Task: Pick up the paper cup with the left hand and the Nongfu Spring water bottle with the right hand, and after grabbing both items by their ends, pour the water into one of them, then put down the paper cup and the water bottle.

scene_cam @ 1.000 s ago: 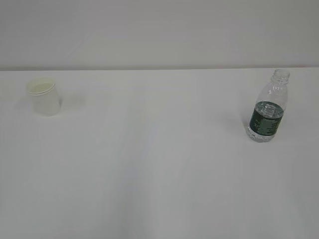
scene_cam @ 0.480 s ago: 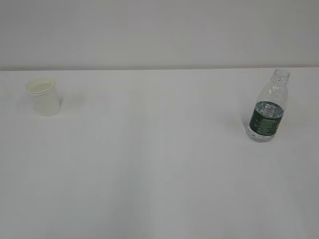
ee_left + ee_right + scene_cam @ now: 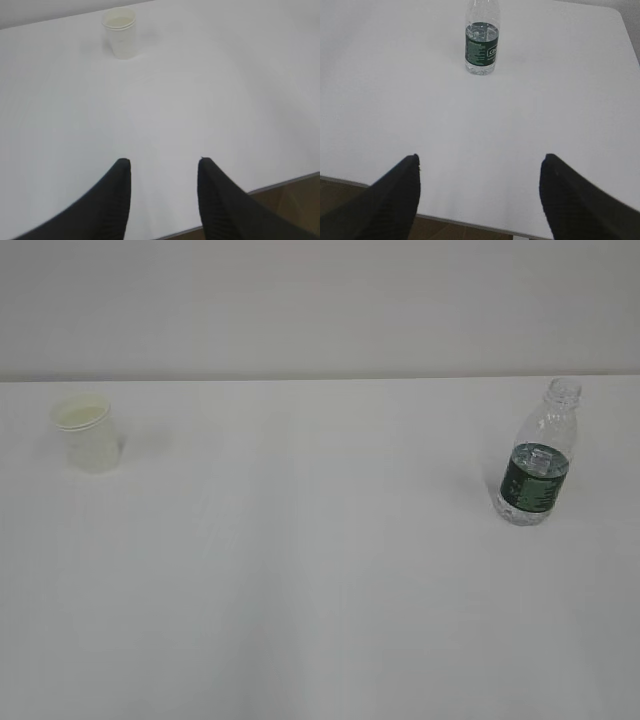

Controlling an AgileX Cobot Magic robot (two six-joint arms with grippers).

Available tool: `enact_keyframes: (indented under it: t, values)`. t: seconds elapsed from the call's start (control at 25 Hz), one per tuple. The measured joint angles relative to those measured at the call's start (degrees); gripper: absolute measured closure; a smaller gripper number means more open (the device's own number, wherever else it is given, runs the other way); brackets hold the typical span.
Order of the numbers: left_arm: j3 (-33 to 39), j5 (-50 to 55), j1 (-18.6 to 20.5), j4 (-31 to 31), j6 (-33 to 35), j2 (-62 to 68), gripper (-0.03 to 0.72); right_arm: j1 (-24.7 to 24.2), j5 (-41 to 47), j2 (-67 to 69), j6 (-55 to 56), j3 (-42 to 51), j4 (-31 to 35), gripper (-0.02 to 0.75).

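White worktop fills nearly every view, with a pale wall behind it along the top of the exterior frame. We see the left gripper at the bottom of its wrist view, its two black fingers parted with a clear gap of bare surface between them and nothing held. Well ahead of it, at the upper left of that frame, stands the paper cup, upright and untouched. Our right gripper shows at the bottom of its own wrist view with its fingers spread wide, also empty, hanging over the near edge of the worktop. Far beyond it, at the top centre of that frame, the Nongfu Spring water bottle stands upright, uncapped, with water reaching about the top of its dark green label. In the exterior view the cup sits at far left, the bottle at far right, well apart, and neither arm appears.
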Motion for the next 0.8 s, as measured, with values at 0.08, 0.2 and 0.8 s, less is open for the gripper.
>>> enact_keyframes:
  t: [0.08,0.2,0.8]
  values:
    - [0.0,0.0,0.0,-0.24,0.12,0.0,0.371,0.0,0.0,0.0,-0.41,0.0,0.22,0.183]
    - [0.0,0.0,0.0,-0.73,0.8,0.0,0.31,0.0,0.0,0.0,-0.53,0.0,0.35,0.183]
    - [0.0,0.0,0.0,-1.19,1.98,0.0,0.133,0.0,0.0,0.0,-0.84,0.0,0.35,0.183]
